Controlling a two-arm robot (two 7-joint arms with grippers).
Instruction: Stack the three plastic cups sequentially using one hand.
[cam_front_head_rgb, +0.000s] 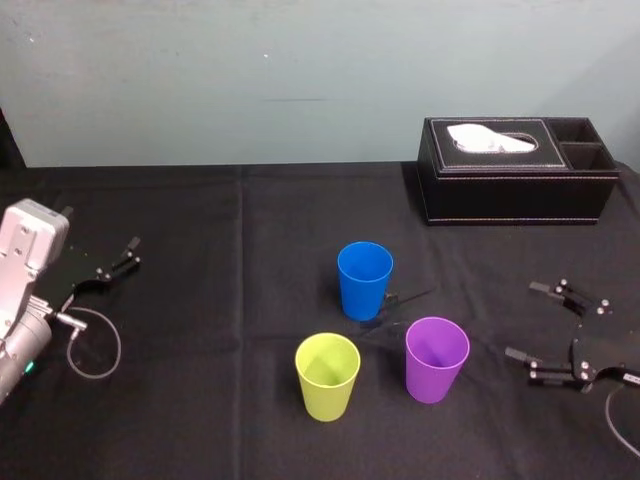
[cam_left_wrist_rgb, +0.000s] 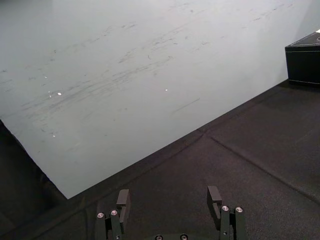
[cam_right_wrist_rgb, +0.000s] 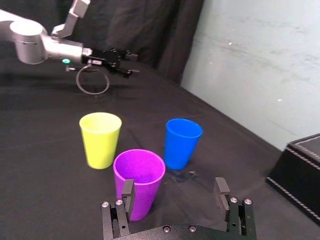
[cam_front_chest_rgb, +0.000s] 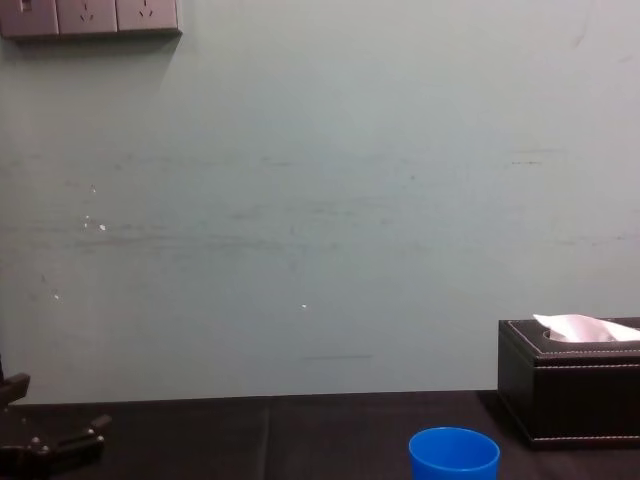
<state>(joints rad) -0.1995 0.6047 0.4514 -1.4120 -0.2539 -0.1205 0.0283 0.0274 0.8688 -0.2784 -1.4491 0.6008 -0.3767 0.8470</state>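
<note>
Three upright cups stand apart: blue cup (cam_front_head_rgb: 364, 280) rearmost, yellow-green cup (cam_front_head_rgb: 327, 376) and purple cup (cam_front_head_rgb: 436, 359) nearer. Bare counter (cam_front_head_rgb: 200, 400) surrounds them. Right gripper (cam_front_head_rgb: 522, 320), spread, moves near the purple cup; left gripper (cam_front_head_rgb: 132, 254), spread, sits by the left edge. Tissue box (cam_front_head_rgb: 517, 170) stands back right.

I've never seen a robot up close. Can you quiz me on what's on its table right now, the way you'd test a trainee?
1. True or false: the blue cup stands farther from the robot than the purple cup and the yellow-green cup.
2. Which cup is nearest the right gripper? A blue, B purple, C yellow-green.
3. Fill the gap: the left gripper, out at the table's left side, is open and holds ____.
Key: 1 true. 2 B. 3 nothing.
</note>
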